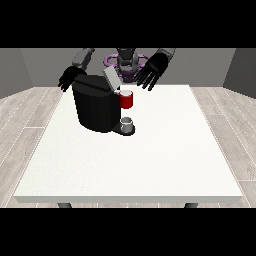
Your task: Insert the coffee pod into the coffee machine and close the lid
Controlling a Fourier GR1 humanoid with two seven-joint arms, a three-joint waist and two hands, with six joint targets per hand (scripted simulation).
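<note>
A black coffee machine [96, 106] stands on the white table [150, 160], left of the middle and towards the far edge. Its grey lid [111, 79] is tilted up and open. A red thing at the machine [127, 100] sits on its right side. Below that, a small grey thing [127, 123] rests on the machine's low base; I cannot tell whether it is the pod. The hand at the view's left [70, 78] hovers behind the machine's top left corner with fingers spread. The hand at the view's right [151, 73] hangs above and right of the lid, fingers straight and spread, holding nothing.
The robot's torso [127, 62] stands behind the table's far edge. White tabletop stretches in front of and to the right of the machine, down to the near edge [130, 199].
</note>
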